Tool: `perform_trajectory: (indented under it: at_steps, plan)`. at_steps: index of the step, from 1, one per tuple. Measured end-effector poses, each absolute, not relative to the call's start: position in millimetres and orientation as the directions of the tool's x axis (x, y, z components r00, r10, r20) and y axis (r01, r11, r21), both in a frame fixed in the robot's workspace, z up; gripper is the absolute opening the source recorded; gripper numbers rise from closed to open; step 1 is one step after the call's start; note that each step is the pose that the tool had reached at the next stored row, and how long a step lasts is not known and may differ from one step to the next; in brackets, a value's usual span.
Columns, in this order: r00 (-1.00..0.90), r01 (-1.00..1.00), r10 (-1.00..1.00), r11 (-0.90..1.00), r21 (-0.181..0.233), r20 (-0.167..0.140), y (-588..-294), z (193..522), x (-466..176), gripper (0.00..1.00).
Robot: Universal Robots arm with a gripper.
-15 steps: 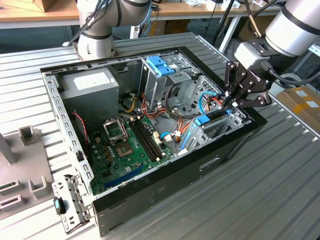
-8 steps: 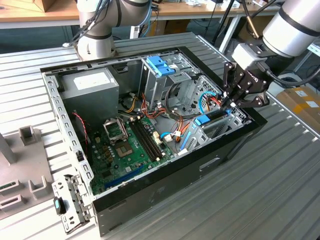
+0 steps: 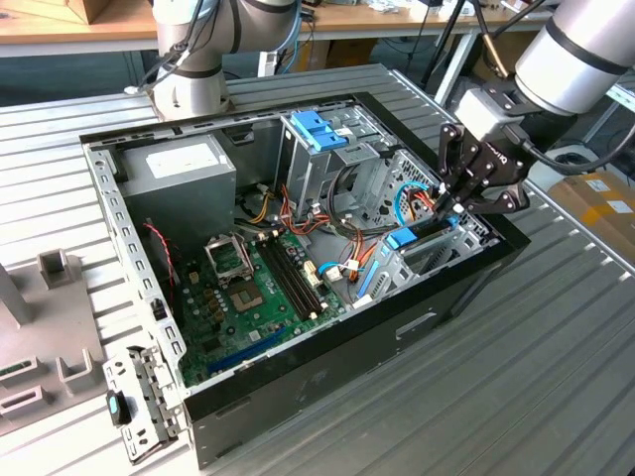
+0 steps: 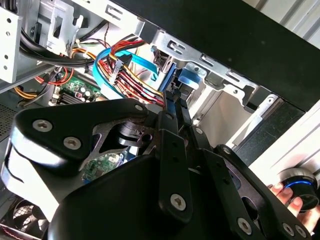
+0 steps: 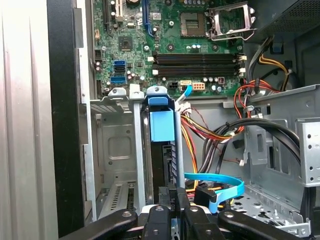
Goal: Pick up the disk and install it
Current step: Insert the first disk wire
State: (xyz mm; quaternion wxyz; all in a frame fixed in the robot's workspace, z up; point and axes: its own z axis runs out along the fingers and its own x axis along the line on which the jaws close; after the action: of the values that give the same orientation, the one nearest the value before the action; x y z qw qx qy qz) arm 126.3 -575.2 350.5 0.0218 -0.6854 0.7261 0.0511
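An open computer case (image 3: 327, 347) is laid on its side on a ribbed metal bench (image 3: 556, 347). The gripper (image 3: 448, 203) is lowered into the case's drive bay at the exterior view's right, close to the black side wall. The disk (image 3: 422, 236), dark with a bright blue rail, is seen standing on edge in the metal drive cage (image 3: 442, 253) directly beneath the gripper. In the first wrist view the disk (image 5: 162, 150) is set upright between two metal walls of the cage, its blue tab facing the camera, and the jaws are closed on its near edge. In the second wrist view the black fingers (image 4: 172, 150) are pressed together around a thin blue and dark edge. A bundle of red, yellow and black wires (image 4: 130, 70) and a flat blue cable (image 5: 215, 182) lie just beside the cage. The green motherboard (image 3: 248, 297) fills the case floor, and a grey power supply (image 3: 179, 174) sits in the far corner.
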Motion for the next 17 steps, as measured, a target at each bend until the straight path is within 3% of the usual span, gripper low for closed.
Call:
perform_trajectory:
  at_steps: [17]
  plan:
    - [-0.056, -0.998, -0.993, 0.052, 0.044, -0.102, -574.2, 343.4, 124.5, 0.17]
